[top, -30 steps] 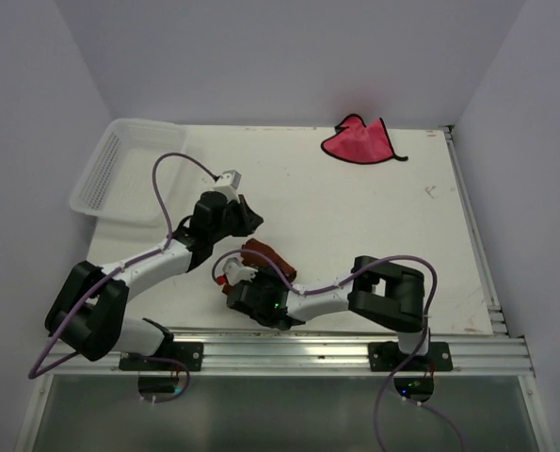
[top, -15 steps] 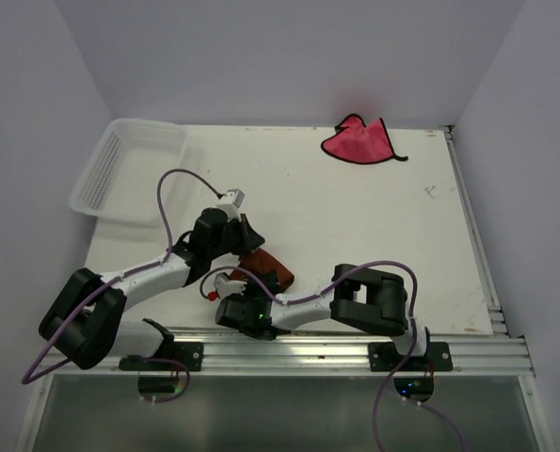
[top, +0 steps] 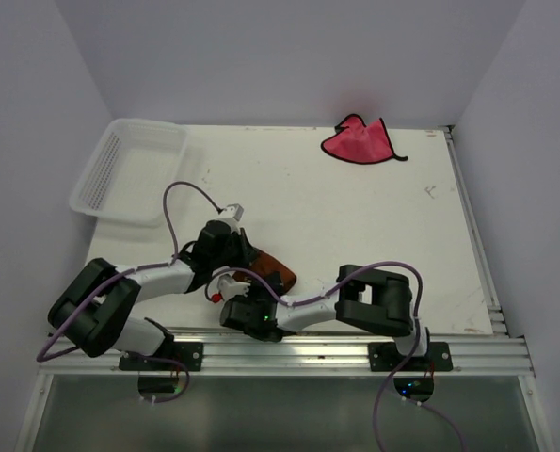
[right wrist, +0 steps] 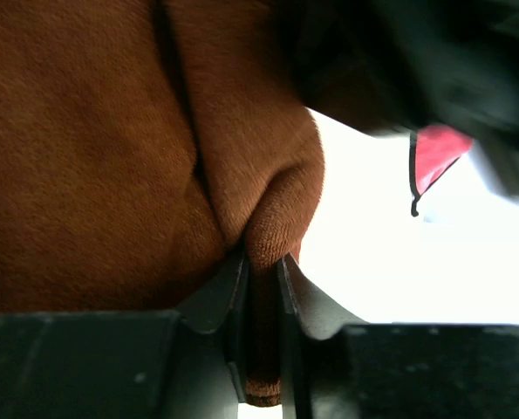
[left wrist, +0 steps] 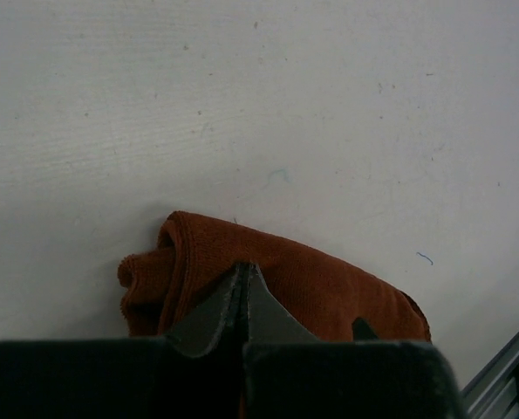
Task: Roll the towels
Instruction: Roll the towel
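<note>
White tabletop [top: 355, 217] — right end effector [right wrist: 261, 262] pinches fold of fuzzy rust towel [right wrist: 85, 157], w/ left end effector [left wrist: 244, 271] closed.

Black-and-white jointed arms [top: 152, 275], looping purple cables [top: 165, 205] — dark, wedge-shaped jaws

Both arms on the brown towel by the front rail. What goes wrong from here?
1. The right jaws pinch only a narrow fold of the rust-brown fuzzy towel; it may slip free and the roll loosen.
2. The towel lies close to the aluminium front rail; more pulling could drag it onto that rail.
3. The left jaws, shut, sit over the same towel; the crowded wrists might collide.
</note>
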You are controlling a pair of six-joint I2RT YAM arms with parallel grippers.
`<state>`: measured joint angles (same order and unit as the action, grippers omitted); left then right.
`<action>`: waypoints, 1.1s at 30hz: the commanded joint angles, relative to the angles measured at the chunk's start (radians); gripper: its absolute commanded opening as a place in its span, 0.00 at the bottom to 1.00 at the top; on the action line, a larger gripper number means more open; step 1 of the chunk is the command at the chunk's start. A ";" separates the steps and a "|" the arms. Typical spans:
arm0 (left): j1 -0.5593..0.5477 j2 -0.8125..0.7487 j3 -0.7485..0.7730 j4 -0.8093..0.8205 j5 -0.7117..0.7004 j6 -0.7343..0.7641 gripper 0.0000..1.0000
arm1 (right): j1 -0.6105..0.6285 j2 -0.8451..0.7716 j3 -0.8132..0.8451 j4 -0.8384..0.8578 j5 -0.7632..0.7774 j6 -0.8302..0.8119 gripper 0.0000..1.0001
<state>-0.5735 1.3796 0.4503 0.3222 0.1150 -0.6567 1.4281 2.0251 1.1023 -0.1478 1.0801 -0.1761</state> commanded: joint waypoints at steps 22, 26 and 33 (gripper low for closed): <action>0.004 0.102 -0.067 0.140 -0.074 0.003 0.00 | -0.118 -0.656 -0.358 0.231 -0.250 0.245 0.47; 0.006 0.101 -0.079 0.153 -0.072 0.003 0.00 | -0.314 -0.779 -0.386 0.197 -0.549 0.352 0.50; 0.004 0.101 -0.084 0.175 -0.066 -0.006 0.00 | -0.480 -0.693 -0.320 0.195 -0.955 0.444 0.55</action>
<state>-0.5766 1.4769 0.3946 0.5377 0.0956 -0.6716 0.9726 1.2629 0.7319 0.0616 0.3824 0.1848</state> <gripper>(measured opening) 0.004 0.544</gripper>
